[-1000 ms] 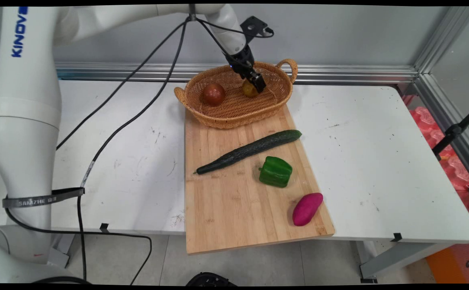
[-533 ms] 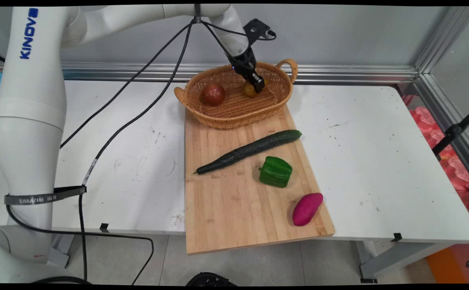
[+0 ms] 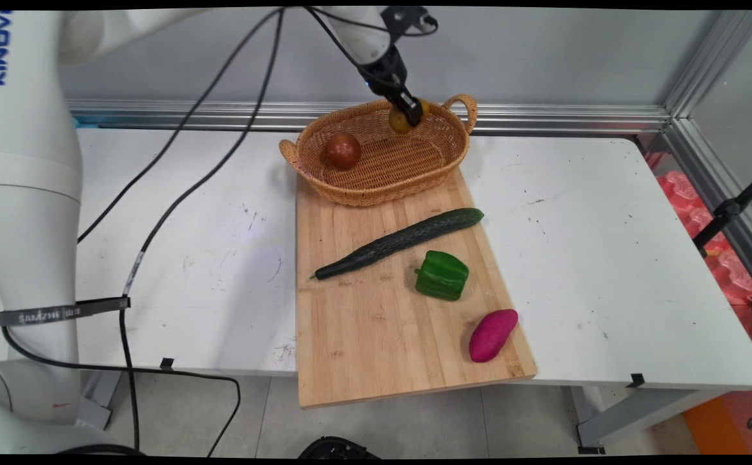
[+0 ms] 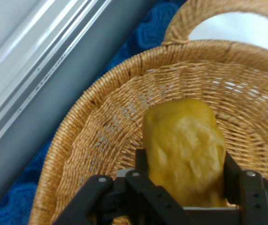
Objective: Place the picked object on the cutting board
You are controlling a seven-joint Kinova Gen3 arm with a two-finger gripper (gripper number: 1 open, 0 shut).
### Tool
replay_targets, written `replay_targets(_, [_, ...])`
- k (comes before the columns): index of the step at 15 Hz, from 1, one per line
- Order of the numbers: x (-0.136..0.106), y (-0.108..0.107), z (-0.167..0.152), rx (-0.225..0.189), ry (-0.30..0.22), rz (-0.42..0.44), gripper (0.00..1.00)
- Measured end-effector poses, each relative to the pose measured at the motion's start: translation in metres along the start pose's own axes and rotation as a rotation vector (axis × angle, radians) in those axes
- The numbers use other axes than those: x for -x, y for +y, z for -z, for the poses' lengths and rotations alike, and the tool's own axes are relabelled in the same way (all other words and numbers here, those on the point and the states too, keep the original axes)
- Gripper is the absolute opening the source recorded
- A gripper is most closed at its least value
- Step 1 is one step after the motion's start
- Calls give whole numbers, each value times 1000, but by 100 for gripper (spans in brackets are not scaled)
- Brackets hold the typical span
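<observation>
While black cables (image 3: 175, 174) are hanging down over the left part of the white surface (image 3: 608, 258), a round dark red fruit (image 3: 341, 151) is sitting at the left end of the oval woven wicker basket (image 3: 376, 184), which is resting on the far end of the long pale wooden cutting board (image 3: 376, 349). Above the basket's far right rim, near its handle, the black two-finger gripper (image 3: 412, 116) is hanging with its jaws clamping a lumpy yellow fruit (image 4: 185, 145) clear of the basket floor. Nearer on the board, a long dark green cucumber (image 3: 401, 241) is lying slantwise, a green bell pepper (image 3: 441, 276) is sitting just beside it, and a purple sweet potato (image 3: 492, 334) is lying near the board's right corner.
</observation>
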Motion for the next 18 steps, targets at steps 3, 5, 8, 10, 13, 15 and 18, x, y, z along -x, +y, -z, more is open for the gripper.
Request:
replay_targets(3, [2,2,34,9,25,-29,0])
replay_targets(5, [5,3,56,18,38,-56,0])
replay_targets(8, [13,9,89,46,50,-116,0])
replay_targets(10, [22,19,115,93,59,-192,0])
replay_targets(13, [40,34,147,174,67,-310,0])
replay_targets(15, [52,44,164,228,70,-387,0])
replay_targets(18, [73,57,187,307,69,-503,0])
